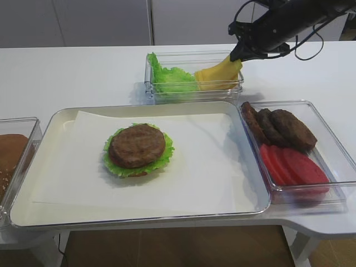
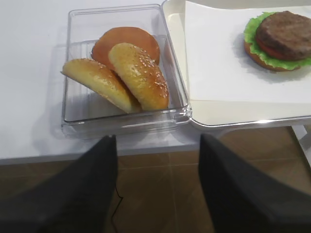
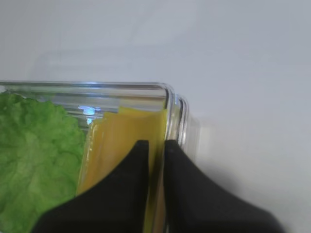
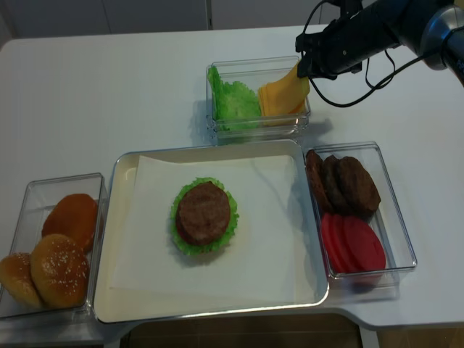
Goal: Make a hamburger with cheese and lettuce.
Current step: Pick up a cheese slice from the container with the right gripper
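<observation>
The hamburger [image 1: 138,149], centred on the tray [image 1: 50,167], already has lettuce [image 1: 114,164] under its patty. At one o'clock, the right end effector [image 3: 156,148] pinches the cheese [image 3: 129,138] (not yet placed).

The right end effector [image 3: 154,148] fills the near edge of the right wrist view, its two dark fingers [image 3: 192,189] nearly together with the thin edge of a yellow cheese [image 3: 127,138] slice between them. The cheese stands against the right wall of a clear plastic container [image 3: 167,94]. Frilly green lettuce [image 3: 36,160] lies to its left, inside the same container. White bench [image 3: 233,58] lies beyond and to the right.
</observation>
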Robot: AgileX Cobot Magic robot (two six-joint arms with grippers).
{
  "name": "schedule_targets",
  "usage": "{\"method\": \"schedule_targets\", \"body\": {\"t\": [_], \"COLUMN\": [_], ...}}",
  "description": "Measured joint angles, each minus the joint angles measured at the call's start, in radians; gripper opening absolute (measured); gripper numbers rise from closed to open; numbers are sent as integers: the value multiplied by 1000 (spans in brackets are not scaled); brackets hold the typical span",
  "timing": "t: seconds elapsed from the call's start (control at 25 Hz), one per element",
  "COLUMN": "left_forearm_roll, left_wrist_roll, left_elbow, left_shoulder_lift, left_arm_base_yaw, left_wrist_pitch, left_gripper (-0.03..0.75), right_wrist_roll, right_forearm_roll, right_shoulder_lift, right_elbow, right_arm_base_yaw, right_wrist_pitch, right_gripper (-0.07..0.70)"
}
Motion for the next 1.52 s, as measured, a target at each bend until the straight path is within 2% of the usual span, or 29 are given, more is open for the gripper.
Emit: {"method": "schedule_targets", "body": {"t": [0.4,0.68,1.0,1.52], "left_forearm_roll": [0,0,0,0], "left_wrist_roll": [0,0,0,0], "left_elbow": [0,0,0,0], "left_shoulder_lift": [0,0,0,0], "left_arm_base_yaw": [0,0,0,0], "left_wrist_pitch": [0,0,0,0], "left_gripper": [403,403,403,403], "right_wrist_roll": [2,17,17,17], "right_forearm_roll": [-4,-21,-23,-33], "right_shoulder_lift": [0,0,-3,-15], "right_elbow": [0,0,0,-2], "right_arm_base_yaw": [0,0,0,0], "right_wrist_pitch": [0,0,7,7], "right_gripper": [48,132,144,59]}}
